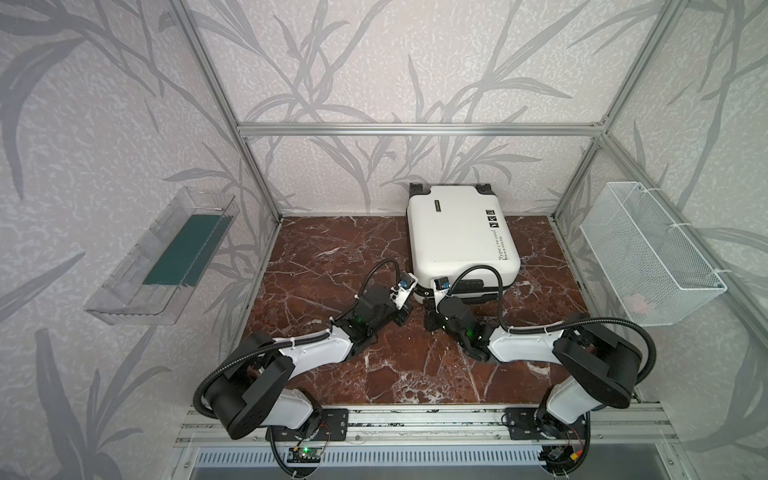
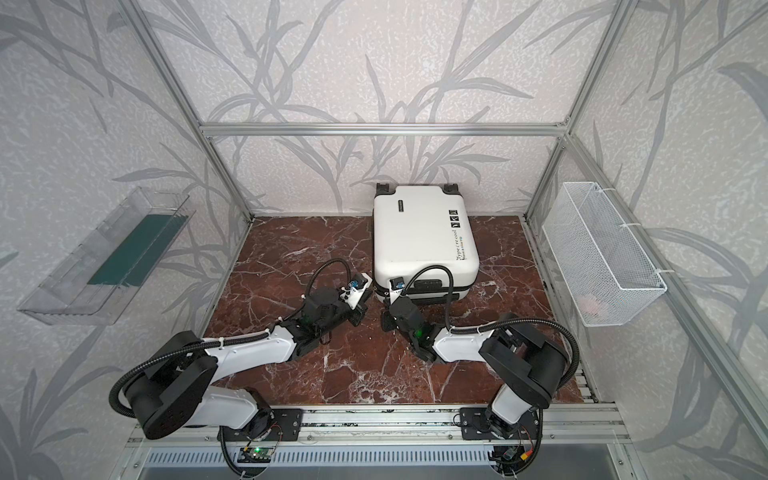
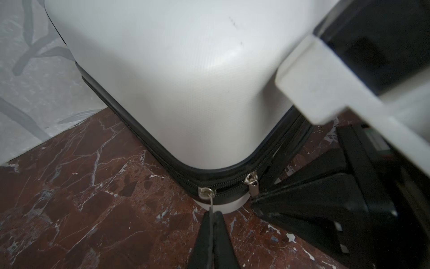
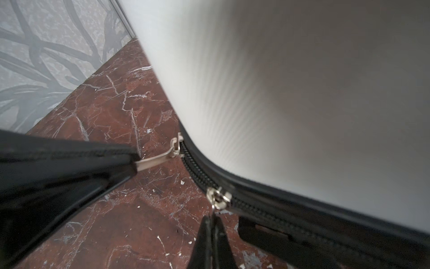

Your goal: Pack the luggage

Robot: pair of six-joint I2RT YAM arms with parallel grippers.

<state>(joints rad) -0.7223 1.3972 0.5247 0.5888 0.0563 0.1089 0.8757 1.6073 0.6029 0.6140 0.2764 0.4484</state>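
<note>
1. Lying flat and closed, the luggage (image 1: 461, 237) is sitting at the back of the surface (image 1: 328, 257), right of the middle; its wheels (image 1: 417, 189) are almost touching the back wall, and its handle (image 2: 430, 286) is facing the arms.
2. The left hand (image 3: 213, 221) is pinching the left-hand pull (image 3: 211, 203), fingers closed tight on the tab; the right hand (image 4: 212, 223) is gripping the right-hand pull (image 4: 213, 209) the same way; both sliders are sitting close together at the near left corner of the zipper (image 3: 229, 187).
3. The shell is looking stiff, smooth and slippery, and is probably light if empty, so it may be skating on the polished surface under a tug; the thin metal tabs are the proper hold, drawing along the seam rather than away from it; whether the teeth between the sliders are already parting is hard to tell.
4. Open surface is lying to the left arm's side and in front; the wall is crowding the back and a frame post the right; the clear tray (image 1: 166, 257) and wire basket (image 1: 648, 253) are hanging well apart on the side walls; the two hands are working nearly touching, leaving little slack.
</note>
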